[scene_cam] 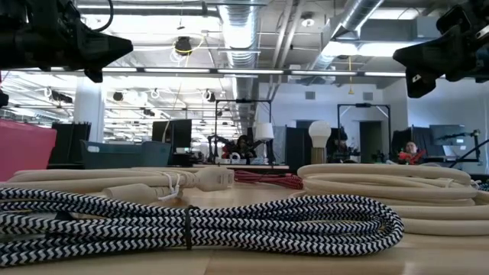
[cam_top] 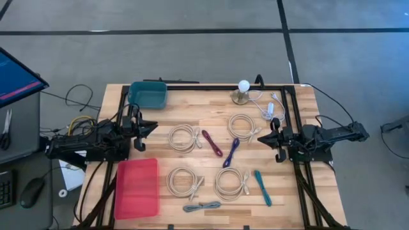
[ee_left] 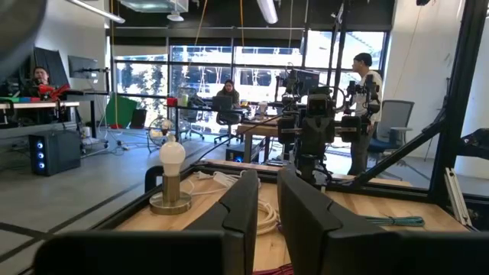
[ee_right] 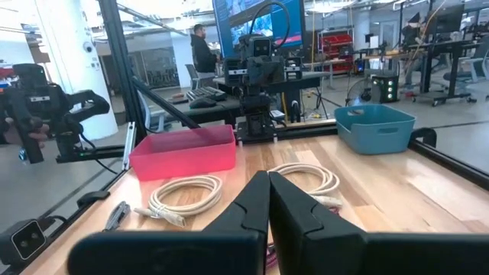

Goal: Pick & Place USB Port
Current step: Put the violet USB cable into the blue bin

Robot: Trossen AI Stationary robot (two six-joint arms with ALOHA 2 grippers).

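Note:
Several bundled cables lie flat on the wooden table: cream coils (cam_top: 184, 137) (cam_top: 241, 126) (cam_top: 184, 182) (cam_top: 231, 184), a maroon cable (cam_top: 212, 143), a purple one (cam_top: 231, 152), a teal one (cam_top: 262, 187) and a grey braided one (cam_top: 201, 206) (scene_cam: 199, 221). A small white plug with a thin lead (cam_top: 271, 107) lies at the far right. My left gripper (cam_top: 153, 128) (ee_left: 267, 191) hangs above the table's left side, slightly open and empty. My right gripper (cam_top: 261, 137) (ee_right: 267, 183) hangs above the right side, shut and empty. The two face each other across the cables.
A red bin (cam_top: 137, 187) (ee_right: 183, 149) stands near left and a teal bin (cam_top: 147, 94) (ee_right: 374, 126) far left. A bulb lamp (cam_top: 243, 92) (ee_left: 170, 179) stands at the far edge. A black frame rims the table. People sit and stand in the room beyond.

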